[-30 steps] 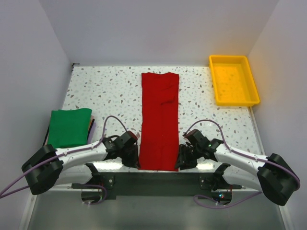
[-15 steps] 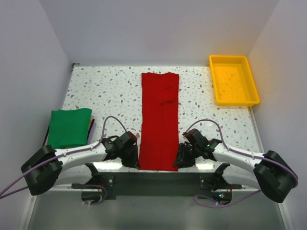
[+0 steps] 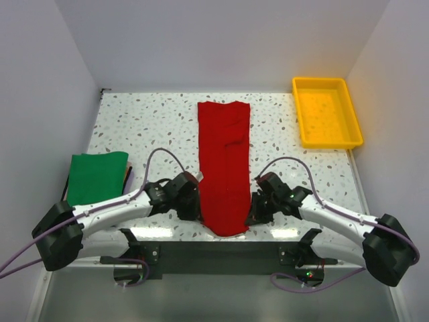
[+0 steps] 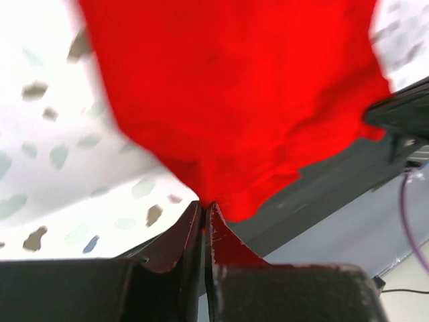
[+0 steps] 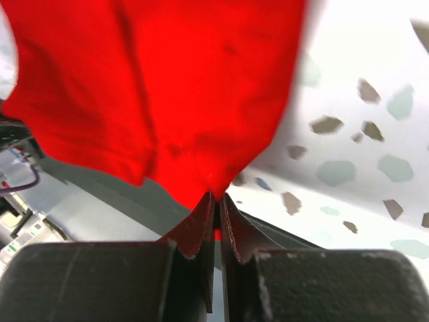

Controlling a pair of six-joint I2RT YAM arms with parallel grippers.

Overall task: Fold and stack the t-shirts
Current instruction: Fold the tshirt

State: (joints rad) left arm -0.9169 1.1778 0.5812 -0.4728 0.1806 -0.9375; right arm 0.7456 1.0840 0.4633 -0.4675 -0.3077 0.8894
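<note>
Near edge of desk [image 3: 154,127], middle | left claw [image 4: 204,209] clenched on red shirt [image 3: 224,154] corner | right claw [image 5: 216,198] clenched on other corner | hem held up, likely for folding toward far edge | green shirt [image 3: 97,178] folded at left edge

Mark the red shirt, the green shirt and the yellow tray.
red shirt [image 3: 224,147]: top external view, middle of the cloth.
green shirt [image 3: 97,178]: top external view, centre of the folded cloth.
yellow tray [image 3: 332,143]: top external view, near rim.

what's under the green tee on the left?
The green t-shirt lies folded on the table. A dark sliver peeks out at its right edge, so something lies beneath; what it is, and how far it extends, is covered.
</note>
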